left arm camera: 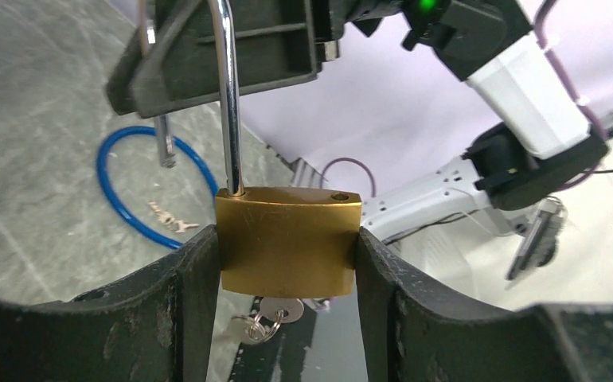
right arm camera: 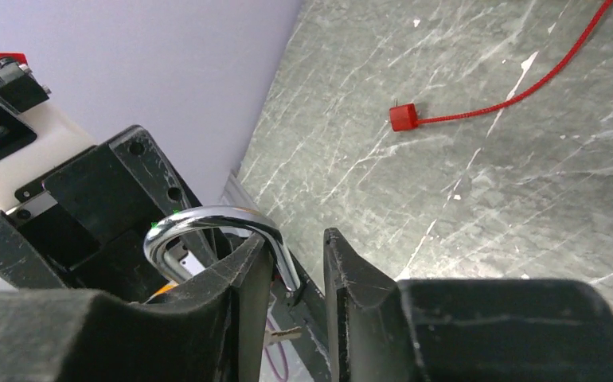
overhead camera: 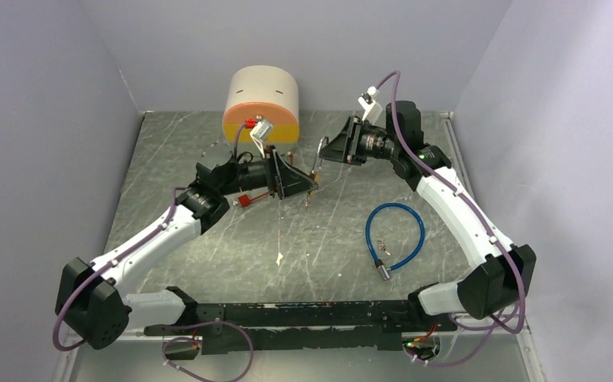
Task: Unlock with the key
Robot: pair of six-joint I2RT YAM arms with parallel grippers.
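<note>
1. Near zone. The blue cable point(overhead camera: 395, 235) lies in a loop on the table point(overhead camera: 208, 239), toward the right arm's side. Small key-like metal pieces point(overhead camera: 381, 240) lie inside the loop. The left wrist view shows the same loop and pieces beyond the padlock.

2. Mid zone. The left gripper point(left arm camera: 286, 243) is at medium width and clamps the brass padlock point(left arm camera: 287, 227) by its two side faces. The padlock is held off the table near the table's centre.
   - Left wrist view only: the key point(left arm camera: 281, 309) sits in the underside of the padlock. A ring with a second key point(left arm camera: 247, 328) hangs from it. The shackle point(left arm camera: 228, 95) stands in one hole, and the other hole in the top face is bare.
   - Right wrist view only: the right gripper point(right arm camera: 297, 243) is narrow, and one shackle leg is between its fingers point(right arm camera: 247, 294). The leg rests against one finger, and a gap shows on the other side.
   - Top view: the two grippers meet tip to tip, but the padlock is too small there to show detail.

3. A red cord with a red end block point(right arm camera: 403, 117) lies on the table beside the left arm.

4. Far zone. A beige-and-orange cylinder point(overhead camera: 262, 103) stands at the back wall. Its contents cannot be seen.
</note>
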